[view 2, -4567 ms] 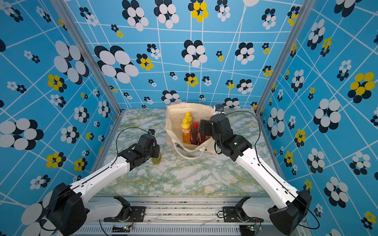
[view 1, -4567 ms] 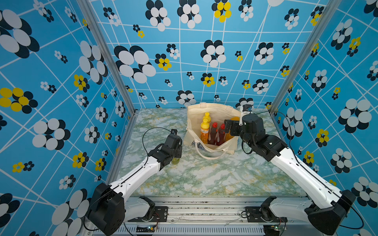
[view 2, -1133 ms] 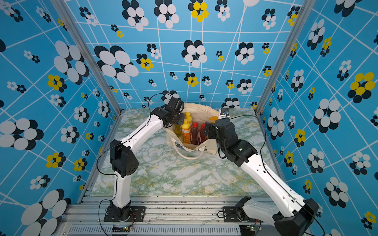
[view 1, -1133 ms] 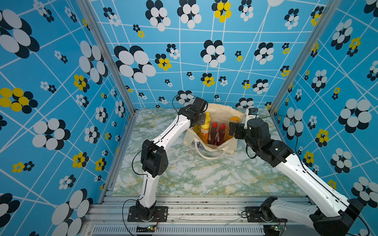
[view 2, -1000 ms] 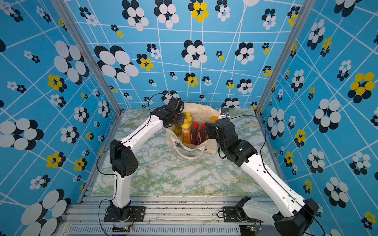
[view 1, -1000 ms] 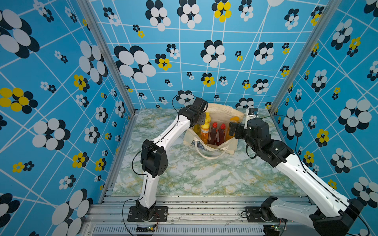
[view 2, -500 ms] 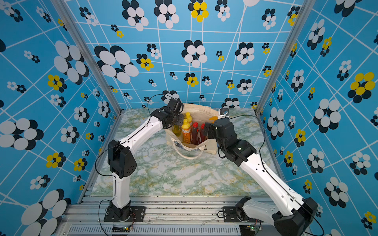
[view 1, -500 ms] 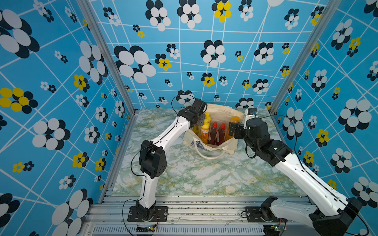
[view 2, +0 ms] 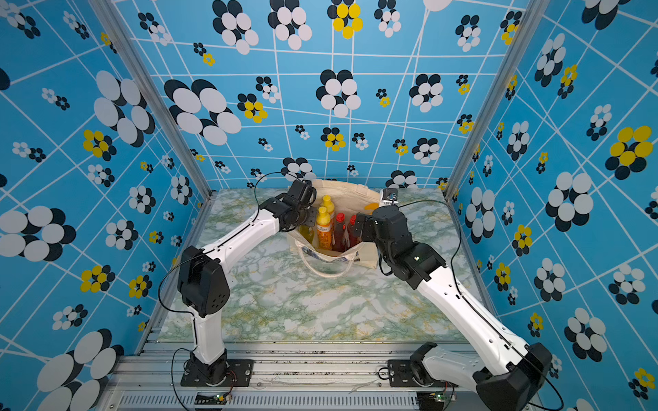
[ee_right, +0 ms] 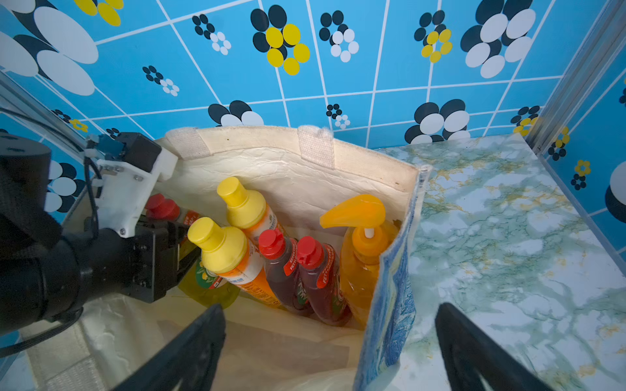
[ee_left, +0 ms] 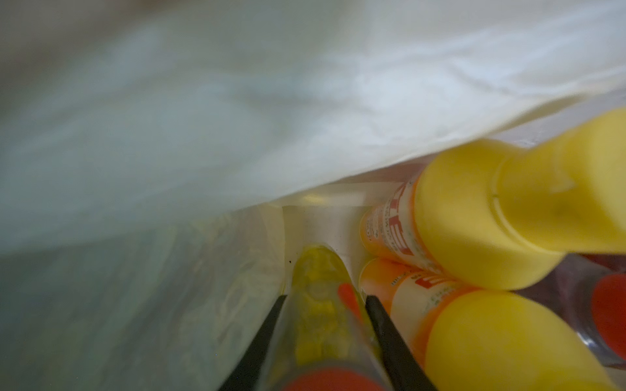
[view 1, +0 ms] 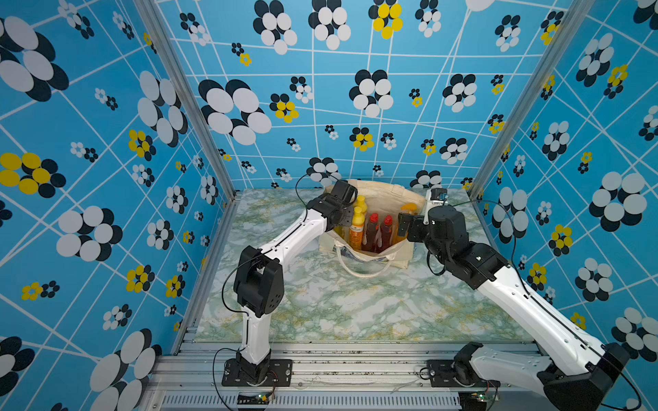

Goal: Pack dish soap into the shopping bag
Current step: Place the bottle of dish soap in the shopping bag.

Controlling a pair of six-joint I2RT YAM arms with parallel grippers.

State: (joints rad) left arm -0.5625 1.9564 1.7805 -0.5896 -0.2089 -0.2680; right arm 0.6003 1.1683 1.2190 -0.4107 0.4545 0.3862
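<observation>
While left end effector (ee_left: 325, 298) pinches the green bottle (ee_right: 203, 286) inside the bag (ee_right: 288, 162), right end effector (ee_right: 330, 308) gapes.

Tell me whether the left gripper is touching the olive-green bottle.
Touching. In the left wrist view, the left gripper presses both sides of the olive-green bottle.

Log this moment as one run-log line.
left gripper: shut on olive-green bottle, inside shopping bag | right gripper: open, astride bag wall | step: bottle not yet released
</observation>
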